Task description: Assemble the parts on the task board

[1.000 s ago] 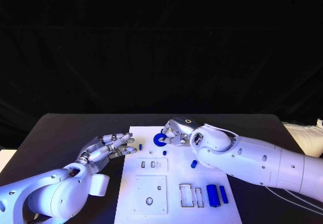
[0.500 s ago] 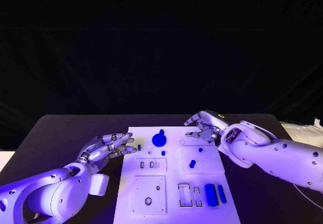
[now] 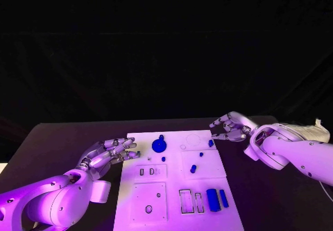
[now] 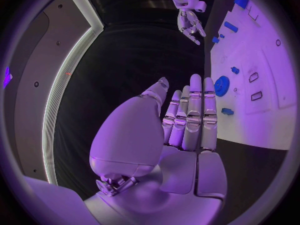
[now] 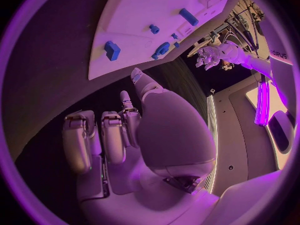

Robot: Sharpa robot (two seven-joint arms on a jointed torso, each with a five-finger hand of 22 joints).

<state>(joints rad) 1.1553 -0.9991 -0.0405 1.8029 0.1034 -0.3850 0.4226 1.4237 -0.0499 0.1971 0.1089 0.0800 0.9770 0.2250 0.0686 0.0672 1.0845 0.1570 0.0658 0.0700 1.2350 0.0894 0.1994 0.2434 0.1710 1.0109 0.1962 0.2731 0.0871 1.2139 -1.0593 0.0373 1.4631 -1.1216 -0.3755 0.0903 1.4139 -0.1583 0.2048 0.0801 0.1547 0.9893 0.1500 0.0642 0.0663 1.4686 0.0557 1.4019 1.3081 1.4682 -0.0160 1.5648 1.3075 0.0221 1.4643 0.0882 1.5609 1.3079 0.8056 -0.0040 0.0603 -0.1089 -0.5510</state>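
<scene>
- Left hand (image 3: 111, 151) held just left of the task board (image 3: 208, 185), fingers straight and slightly apart, holding nothing.
- Right hand (image 3: 231, 128) off the board's far right corner, fingers curled in, nothing in them.
- Round blue part (image 3: 160, 145) lying on the board's far left; two blue bars (image 3: 217, 199) near right.

No lettering, number or brand can be read on the task board (image 3: 173, 190) or on its parts. A few small pale marks are seen on a panel in the right wrist view, but they cannot be made out.
</scene>
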